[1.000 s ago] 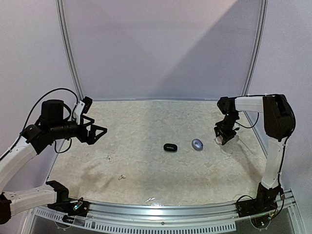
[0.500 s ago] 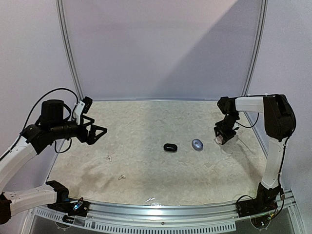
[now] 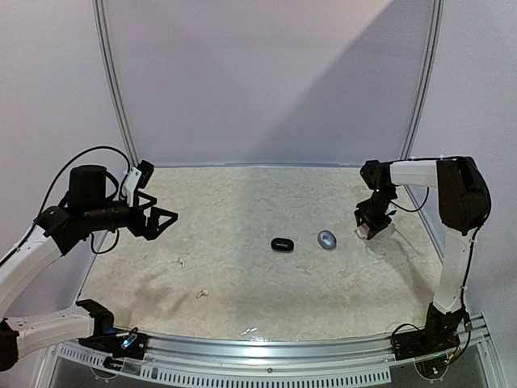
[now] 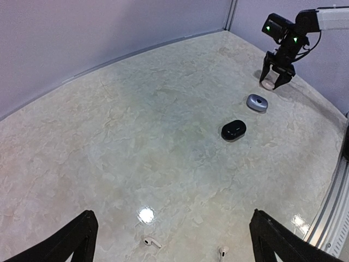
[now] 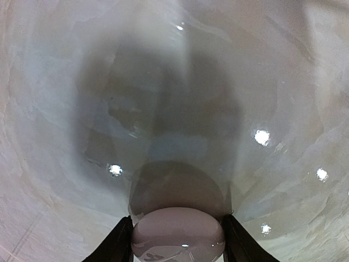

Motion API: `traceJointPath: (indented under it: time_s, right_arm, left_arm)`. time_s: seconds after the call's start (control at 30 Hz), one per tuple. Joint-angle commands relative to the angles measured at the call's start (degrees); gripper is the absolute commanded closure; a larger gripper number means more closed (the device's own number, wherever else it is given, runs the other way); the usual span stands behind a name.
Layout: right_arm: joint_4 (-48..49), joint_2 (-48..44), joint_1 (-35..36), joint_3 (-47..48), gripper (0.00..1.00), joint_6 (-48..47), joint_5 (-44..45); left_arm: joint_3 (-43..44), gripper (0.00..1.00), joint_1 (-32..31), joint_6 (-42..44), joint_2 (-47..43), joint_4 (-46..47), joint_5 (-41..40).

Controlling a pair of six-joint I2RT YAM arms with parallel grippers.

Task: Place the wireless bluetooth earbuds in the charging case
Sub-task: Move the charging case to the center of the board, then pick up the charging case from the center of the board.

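**Top view.** The left gripper (image 3: 166, 220) was held spread wide above the left side of the table (image 3: 242, 194). The right gripper (image 3: 370, 232) was seen low at the right side. A black case (image 3: 281, 244) and a grey case (image 3: 326, 239) were laid near each other mid-table.

**Left wrist view.** Two white earbuds (image 4: 151, 242) (image 4: 222, 251) were seen lying loose on the table, apart from each other and well apart from the cases.

**Right wrist view.** A pink case (image 5: 178, 234) was pinched on both sides by the right gripper.
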Motion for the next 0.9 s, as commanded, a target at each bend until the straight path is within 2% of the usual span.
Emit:
traceJointPath:
  time_s: [0.0,0.2,0.87]
  right_arm:
    - [2.1,1.8,0.3,-1.9,0.51,1.0,0.5]
    - [-0.7,1.7,0.3,-1.0,0.51,1.9,1.4]
    - [0.6,2.9,0.5,0.1,0.47,0.6,1.0]
  left_arm:
    - [0.3,0.01,0.8,0.7,0.1,-0.5,-0.5]
    - [0.1,0.01,0.8,0.7,0.1,-0.3,-0.5]
    - [0.1,0.01,0.8,0.4,0.1,-0.2,-0.4]
